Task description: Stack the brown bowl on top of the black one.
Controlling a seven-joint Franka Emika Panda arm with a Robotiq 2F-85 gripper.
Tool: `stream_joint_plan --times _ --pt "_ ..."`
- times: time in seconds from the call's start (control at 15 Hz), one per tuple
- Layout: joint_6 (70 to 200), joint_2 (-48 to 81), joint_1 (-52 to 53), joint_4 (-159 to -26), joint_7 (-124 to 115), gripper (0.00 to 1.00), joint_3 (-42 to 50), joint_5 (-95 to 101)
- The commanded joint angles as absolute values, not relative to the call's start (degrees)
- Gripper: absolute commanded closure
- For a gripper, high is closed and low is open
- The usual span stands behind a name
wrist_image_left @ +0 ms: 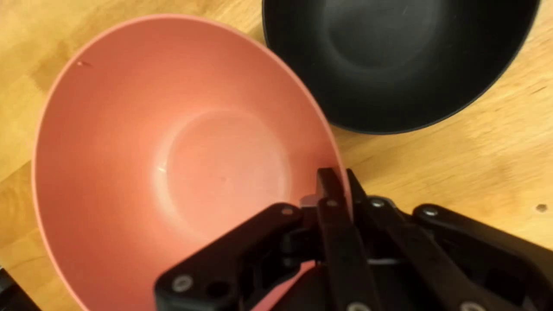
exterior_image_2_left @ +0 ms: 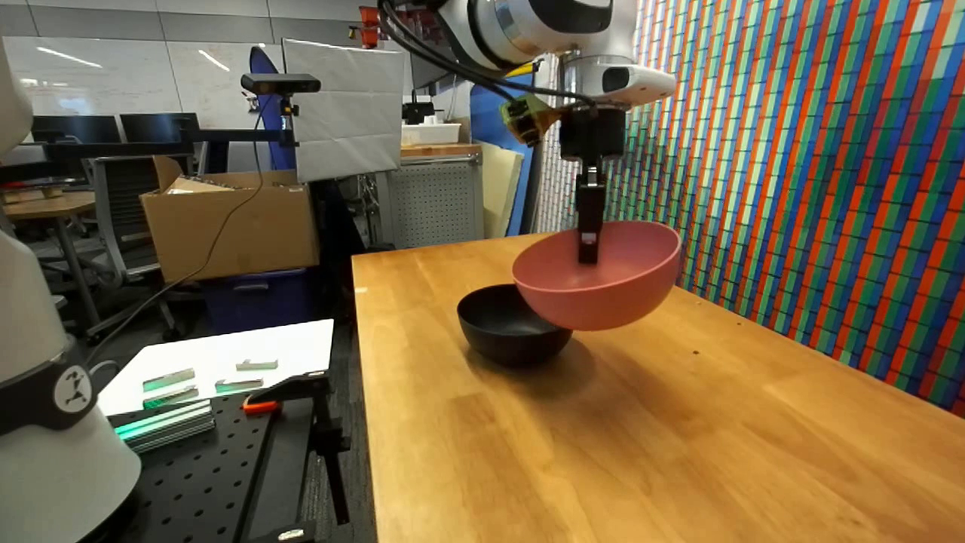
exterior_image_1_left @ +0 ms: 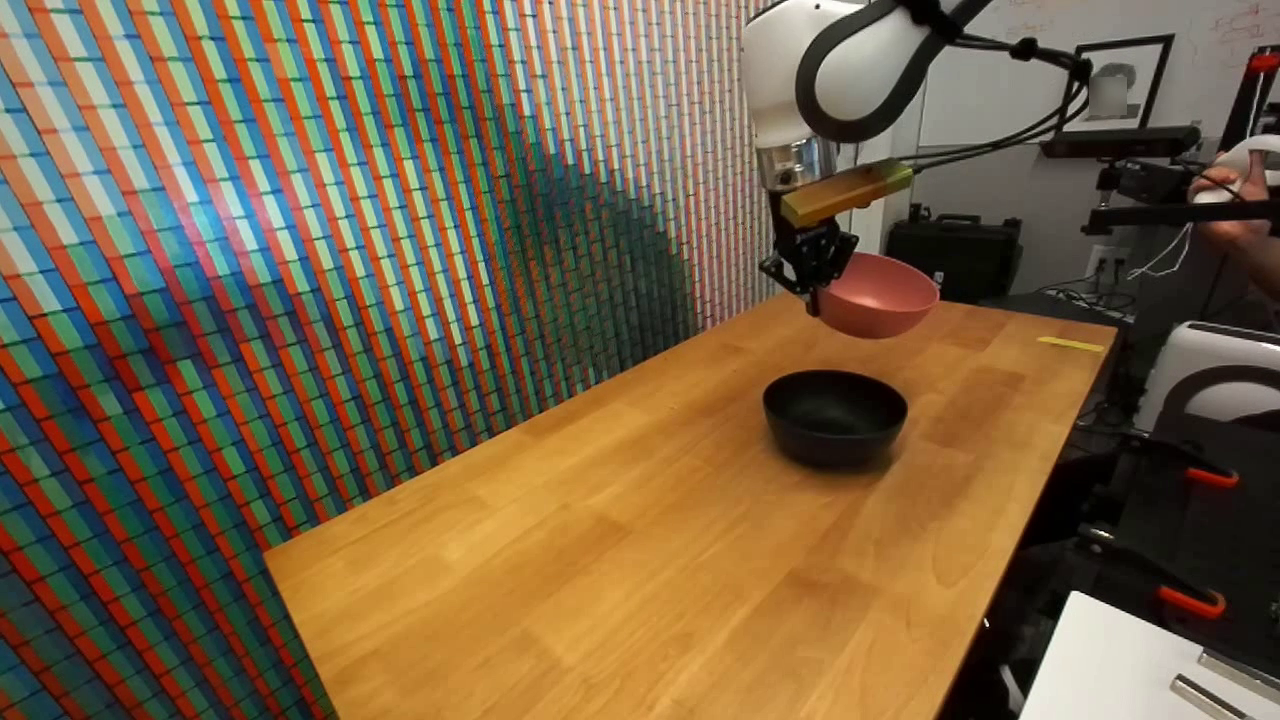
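Pinching the rim of the terracotta-pink bowl (exterior_image_2_left: 618, 292), your gripper (wrist_image_left: 340, 179) had its jaws clamped on the bowl's side, one finger within and one outside. You had that bowl in the air over the wooden tabletop (exterior_image_2_left: 467, 467), tilted, its left side lower in an exterior view. The black bowl (exterior_image_2_left: 501, 339) stood upright on the wood, to the left and farther away there. The two bowls were near each other, but apart.
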State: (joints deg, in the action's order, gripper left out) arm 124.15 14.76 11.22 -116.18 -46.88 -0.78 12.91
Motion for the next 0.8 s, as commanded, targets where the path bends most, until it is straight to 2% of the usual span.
stream_joint_plan --times 0.0,0.33,0.73 --pt "121.02 11.44 10.08 -116.58 -38.16 0.95 -3.75 5.62" --pt "117.5 13.0 11.31 -115.31 -31.96 0.95 -6.36 -1.02" --pt "116.21 17.85 14.47 -112.49 -34.71 0.95 -7.99 0.24"
